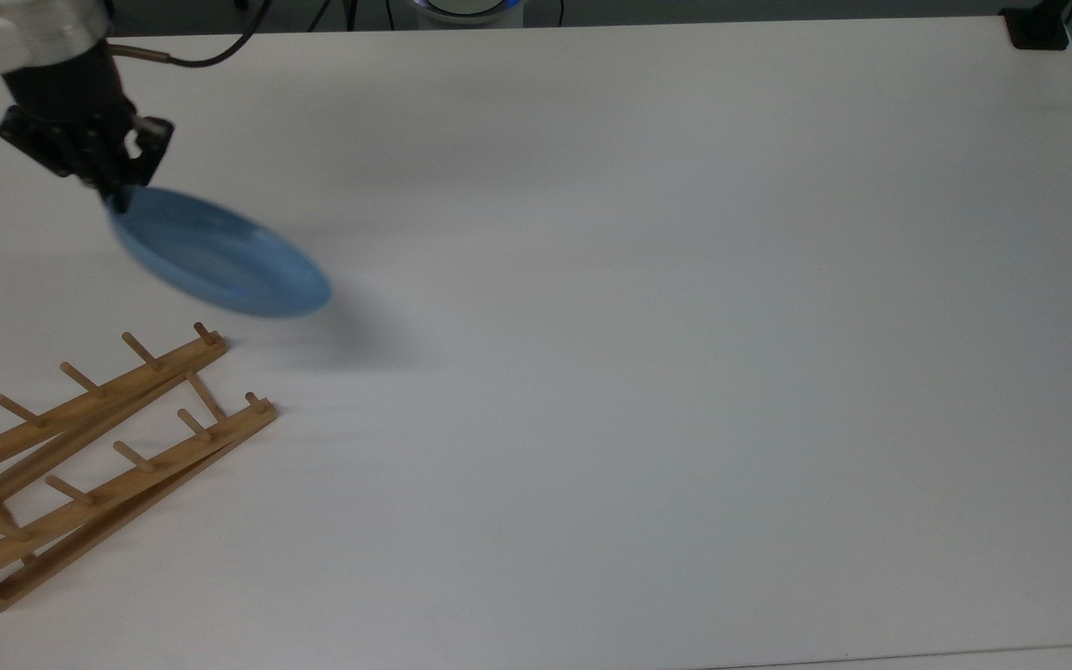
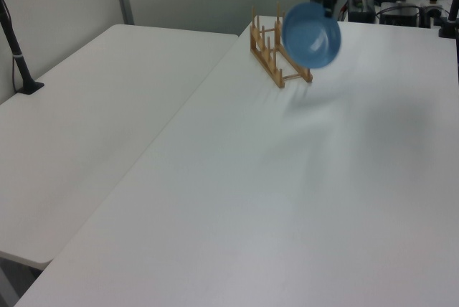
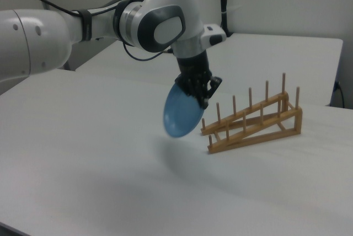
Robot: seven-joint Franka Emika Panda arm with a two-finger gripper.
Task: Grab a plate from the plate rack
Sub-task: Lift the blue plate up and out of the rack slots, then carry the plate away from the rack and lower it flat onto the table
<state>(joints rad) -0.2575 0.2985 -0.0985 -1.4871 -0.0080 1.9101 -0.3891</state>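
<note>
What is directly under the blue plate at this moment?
Under the plate, held in the air by the gripper, lies bare white table with the plate's soft shadow. The plate rack stands beside it, not beneath. The plate covers part of the table behind it.

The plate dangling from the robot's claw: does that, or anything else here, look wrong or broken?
Nothing looks broken or spilled. The plate hangs tilted in the air, pinched at its rim by the gripper, clear of the rack. That is just mid-carry. The rack stands on the table, set at a slant to the table's edges in the top view, its pegs intact.
</note>
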